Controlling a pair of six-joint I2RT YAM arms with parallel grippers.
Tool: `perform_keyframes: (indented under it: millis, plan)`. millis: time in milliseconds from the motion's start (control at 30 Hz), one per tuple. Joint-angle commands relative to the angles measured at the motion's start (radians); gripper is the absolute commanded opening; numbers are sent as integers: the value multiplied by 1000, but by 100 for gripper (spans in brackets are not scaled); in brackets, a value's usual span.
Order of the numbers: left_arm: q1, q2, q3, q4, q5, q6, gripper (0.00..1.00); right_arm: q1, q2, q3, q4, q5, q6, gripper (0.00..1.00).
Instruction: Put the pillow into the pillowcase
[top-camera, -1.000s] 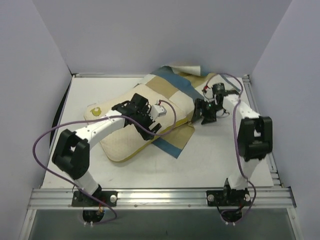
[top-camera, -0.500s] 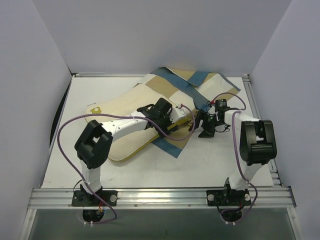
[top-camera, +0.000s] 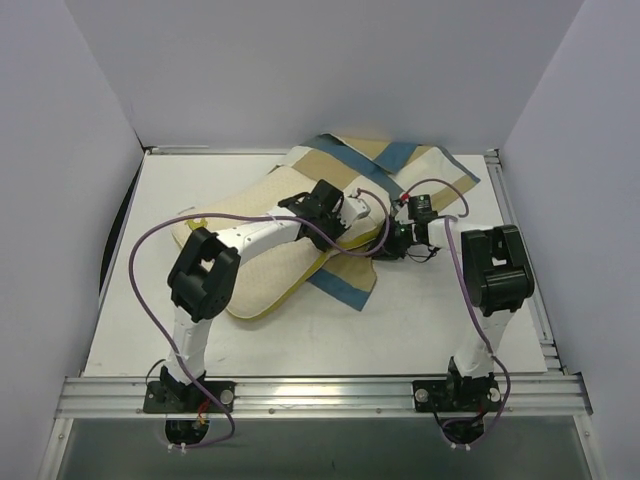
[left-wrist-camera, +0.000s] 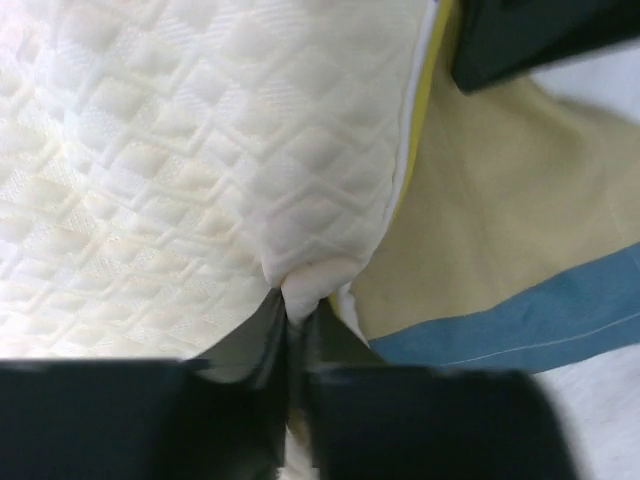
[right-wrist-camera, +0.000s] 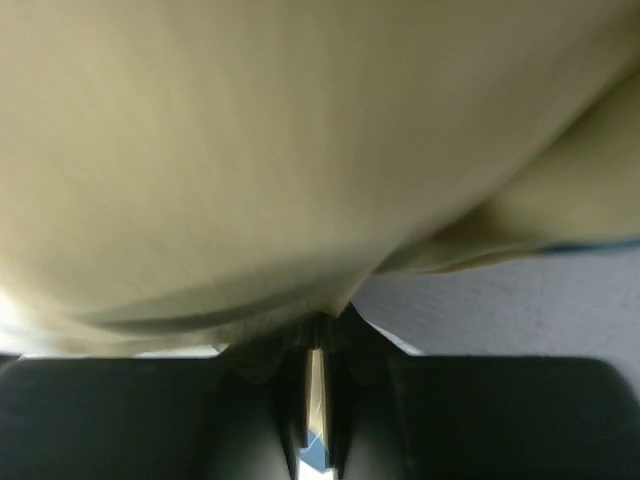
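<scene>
Pillow (top-camera: 250, 270) lies diagonally on the table (top-camera: 430, 320), far end apparently partly inside the pillowcase (top-camera: 410, 163) at back right. Left gripper (left-wrist-camera: 295, 305) is pinched narrow on a pleat of the pillow's quilted skin, beside the yellow piping. Right gripper (right-wrist-camera: 318, 335) is nearly closed on a fold of tan pillowcase cloth. Pillow looks light, soft and bulky; a skin pinch will likely stretch, so the corner or piping seam grips better. The case is thin and limp: take the hem of its opening.

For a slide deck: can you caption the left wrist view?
The left gripper pinches a fold of the pillow's skin, with the pillowcase alongside.
</scene>
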Motion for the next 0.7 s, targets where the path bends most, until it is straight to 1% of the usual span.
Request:
perform_keyframes:
  millis: [0,33,100,133,233,267,333,400,500,600,667]
  plan:
    - [8,97,145,-10,122,-137,0,15,22,-42,-115,-16,-33,3]
    - [19,116,174,-13,148,-220,0,19,-15,-42,-127,-39,-41,0]
    - [42,148,247,-4,170,-333,0,44,-50,-41,-174,-97,-81,0]
    - [54,151,262,11,176,-446,0,59,-72,-39,-199,-108,-99,0]
    - [105,138,298,82,133,-622,0,108,-174,-54,-276,-131,-173,0]
    - [122,130,302,117,93,-656,0,119,-191,-73,-293,-140,-188,0]
    - [140,108,312,152,73,-737,0,143,-222,-85,-356,-160,-255,0]
    - [152,113,341,163,70,-769,0,156,-228,-104,-424,-165,-309,0]
    - [145,119,377,159,67,-803,0,160,-210,-114,-480,-154,-385,0]
    - [130,118,340,166,64,-840,0,160,-181,-93,-488,-176,-399,0]
    - [114,116,305,175,50,-862,0,159,-171,-46,-486,-173,-395,0]
